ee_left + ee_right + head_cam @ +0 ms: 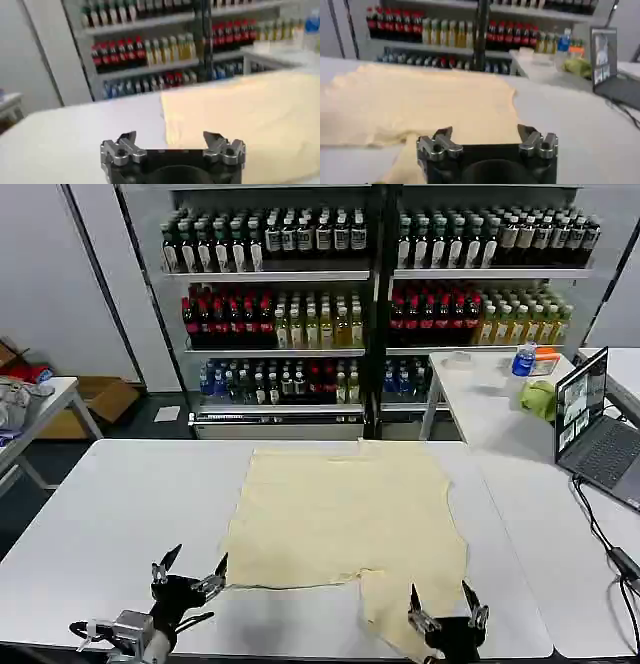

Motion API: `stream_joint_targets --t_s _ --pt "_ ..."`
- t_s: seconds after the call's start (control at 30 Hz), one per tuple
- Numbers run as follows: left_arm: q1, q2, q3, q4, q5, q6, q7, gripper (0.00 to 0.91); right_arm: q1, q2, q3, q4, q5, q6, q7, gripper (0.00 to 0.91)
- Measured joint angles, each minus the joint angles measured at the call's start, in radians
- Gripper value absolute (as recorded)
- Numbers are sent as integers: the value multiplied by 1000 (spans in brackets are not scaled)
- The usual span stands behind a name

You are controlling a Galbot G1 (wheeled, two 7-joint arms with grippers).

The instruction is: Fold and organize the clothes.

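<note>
From the head camera, the T-shirt [345,519] lies spread flat on the white surface [110,514]. The left end effector [190,568] hovers spread apart at its near-left corner. The right end effector [443,602] is spread apart over the near sleeve.

The left wrist camera shows fingers [122,145] apart, the shirt lying ahead.

The right wrist camera shows fingers [439,141] apart above the cloth.

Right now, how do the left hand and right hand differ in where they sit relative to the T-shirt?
The left hand is over bare table just off the T-shirt, beside its near left corner; the right hand is over the sleeve flap that reaches the near edge.

The left hand has white tabletop beneath it; the right hand has cream cloth beneath it.

Both are open, holding nothing, low at the table's near edge.
</note>
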Motion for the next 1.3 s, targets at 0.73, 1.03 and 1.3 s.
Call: stream_joint_targets --t_s 0.73,1.03,1.3 --pt "-38 26 49 78 0 90 24 907 64 30 -21 -88 59 -42 54 907" --pt "-35 21 63 82 0 97 31 20 64 27 -20 -97 99 -51 63 71" --pt "-38 18 69 87 -5 100 39 20 68 29 -22 -100 145 -64 66 0"
